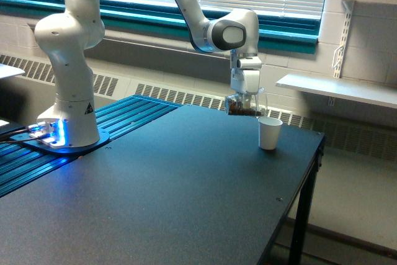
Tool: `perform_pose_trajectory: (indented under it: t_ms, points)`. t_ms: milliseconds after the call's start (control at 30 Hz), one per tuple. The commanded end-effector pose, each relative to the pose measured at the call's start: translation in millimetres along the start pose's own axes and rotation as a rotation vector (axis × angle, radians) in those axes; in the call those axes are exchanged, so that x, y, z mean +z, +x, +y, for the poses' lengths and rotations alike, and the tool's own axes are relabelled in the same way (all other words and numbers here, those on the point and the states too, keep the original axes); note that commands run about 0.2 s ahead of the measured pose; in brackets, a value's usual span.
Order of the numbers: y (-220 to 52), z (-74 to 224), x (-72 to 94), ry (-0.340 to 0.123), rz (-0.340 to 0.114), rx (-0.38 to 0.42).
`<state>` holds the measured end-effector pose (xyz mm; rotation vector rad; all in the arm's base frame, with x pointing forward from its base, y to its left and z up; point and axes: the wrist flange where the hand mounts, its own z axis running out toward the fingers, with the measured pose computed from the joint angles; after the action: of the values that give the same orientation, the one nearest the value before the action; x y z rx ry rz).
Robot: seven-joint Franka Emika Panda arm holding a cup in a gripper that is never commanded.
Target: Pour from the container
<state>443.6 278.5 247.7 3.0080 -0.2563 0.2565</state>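
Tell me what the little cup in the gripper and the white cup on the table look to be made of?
The container looks like clear plastic, perhaps glass: brown bits show through it. The white cup looks like matte paper, plain and unglossy.

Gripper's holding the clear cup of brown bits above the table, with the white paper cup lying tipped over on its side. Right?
Not quite. The white paper cup stands upright on the table, as the exterior view shows. The gripper does hold the clear cup of brown bits above the table.
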Motion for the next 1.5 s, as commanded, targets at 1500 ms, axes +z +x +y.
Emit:
perform_pose_trajectory:
  t_ms: [1500]
  points:
    - [15, -16, 10.0, -0.112, -0.014, -0.089]
